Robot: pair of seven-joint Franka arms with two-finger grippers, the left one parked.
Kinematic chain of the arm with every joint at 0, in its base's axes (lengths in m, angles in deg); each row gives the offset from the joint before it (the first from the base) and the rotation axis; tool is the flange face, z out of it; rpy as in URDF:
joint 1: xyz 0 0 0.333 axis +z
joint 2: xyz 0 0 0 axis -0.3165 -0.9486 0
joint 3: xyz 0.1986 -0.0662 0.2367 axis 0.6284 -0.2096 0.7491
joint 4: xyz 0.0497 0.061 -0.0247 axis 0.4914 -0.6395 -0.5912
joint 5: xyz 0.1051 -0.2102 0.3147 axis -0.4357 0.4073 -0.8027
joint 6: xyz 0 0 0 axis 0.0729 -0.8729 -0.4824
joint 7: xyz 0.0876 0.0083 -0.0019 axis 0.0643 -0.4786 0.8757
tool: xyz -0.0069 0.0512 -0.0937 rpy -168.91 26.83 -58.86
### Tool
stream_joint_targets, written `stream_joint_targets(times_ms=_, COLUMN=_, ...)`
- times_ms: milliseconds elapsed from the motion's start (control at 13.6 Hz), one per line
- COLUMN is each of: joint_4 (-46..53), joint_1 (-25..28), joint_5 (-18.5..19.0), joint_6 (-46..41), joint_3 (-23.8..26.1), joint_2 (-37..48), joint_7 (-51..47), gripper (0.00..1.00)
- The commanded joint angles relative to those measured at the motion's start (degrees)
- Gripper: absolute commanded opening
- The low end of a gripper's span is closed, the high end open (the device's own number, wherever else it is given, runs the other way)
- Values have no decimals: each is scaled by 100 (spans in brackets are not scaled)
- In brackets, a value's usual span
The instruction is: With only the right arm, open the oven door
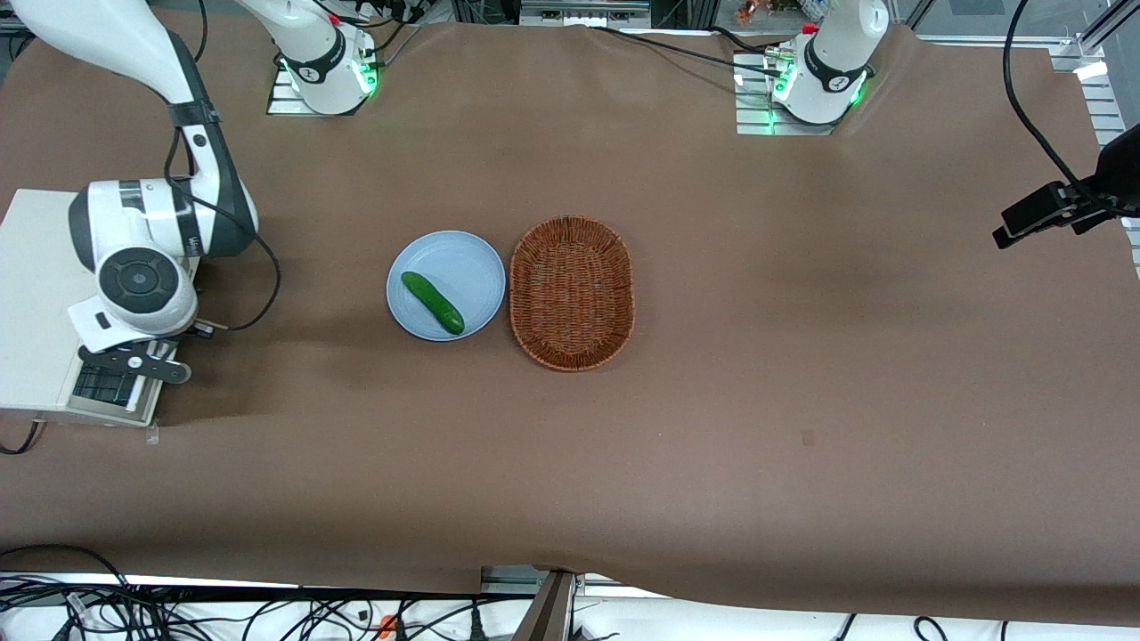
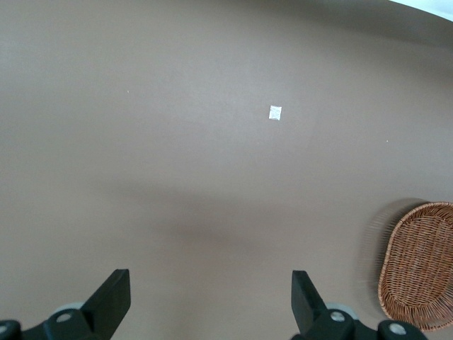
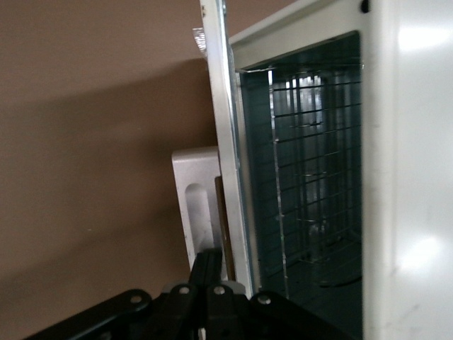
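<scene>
The white toaster oven (image 1: 36, 294) stands at the working arm's end of the table. Its oven door (image 1: 111, 390) is swung partly open, and most of it is hidden under the right arm (image 1: 142, 249). My gripper (image 1: 142, 363) is right at the door. In the right wrist view the door (image 3: 228, 142) shows edge-on, with the wire rack inside the oven (image 3: 311, 177) exposed. My gripper (image 3: 210, 261) has its fingers pressed together, with the tips against the silver handle (image 3: 197, 205) where it meets the door frame.
A blue plate (image 1: 472, 263) with a green cucumber (image 1: 433, 303) lies mid-table, with a wicker basket (image 1: 572, 292) beside it. The basket also shows in the left wrist view (image 2: 421, 265). My black left gripper (image 1: 1060, 209) reaches in at the parked arm's end.
</scene>
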Motion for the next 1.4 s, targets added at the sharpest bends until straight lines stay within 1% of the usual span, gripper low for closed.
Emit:
stream_joint_targets(times_ms=0, joint_4=-136, joint_1=48, joint_5=-45, joint_6=326, joint_3=20, joint_2=-324, joint_7=-255, gripper=0)
stream_joint_targets(times_ms=221, joint_4=-127, joint_1=66, joint_5=-45, joint_6=809, joint_3=20, joint_2=-614, joint_7=-281, gripper=0)
stream_joint_targets(times_ms=368, joint_4=-127, joint_1=93, joint_5=-80, joint_6=899, joint_3=81, joint_2=-685, joint_7=-281, gripper=0)
stream_joint_targets(times_ms=663, joint_4=-101, joint_1=172, joint_5=-922, joint_6=881, joint_3=344, joint_2=-747, joint_7=-264, gripper=0)
stream_joint_targets(times_ms=811, joint_4=-84, joint_1=172, joint_5=-1509, joint_6=872, joint_3=529, joint_2=-720, joint_7=-246, gripper=0)
stream_joint_targets(times_ms=884, joint_4=30, joint_1=172, joint_5=-1782, joint_6=838, joint_3=599, joint_2=-677, joint_7=-177, gripper=6)
stream_joint_targets(times_ms=958, joint_4=213, joint_1=172, joint_5=-1950, joint_6=802, joint_3=635, joint_2=-554, joint_7=-124, gripper=49)
stream_joint_targets(times_ms=1032, joint_4=294, joint_1=172, joint_5=-2048, joint_6=802, joint_3=661, joint_2=-336, joint_7=-80, gripper=90)
stream_joint_targets(times_ms=1105, joint_4=329, joint_1=172, joint_5=-2075, joint_6=793, joint_3=670, joint_2=-64, joint_7=43, gripper=100)
stream_joint_targets(times_ms=1253, joint_4=460, joint_1=154, joint_5=-2154, joint_6=680, joint_3=662, joint_2=403, joint_7=629, gripper=100)
stream_joint_targets(times_ms=1326, joint_4=670, joint_1=146, joint_5=-2346, joint_6=418, joint_3=618, joint_2=544, joint_7=1085, gripper=100)
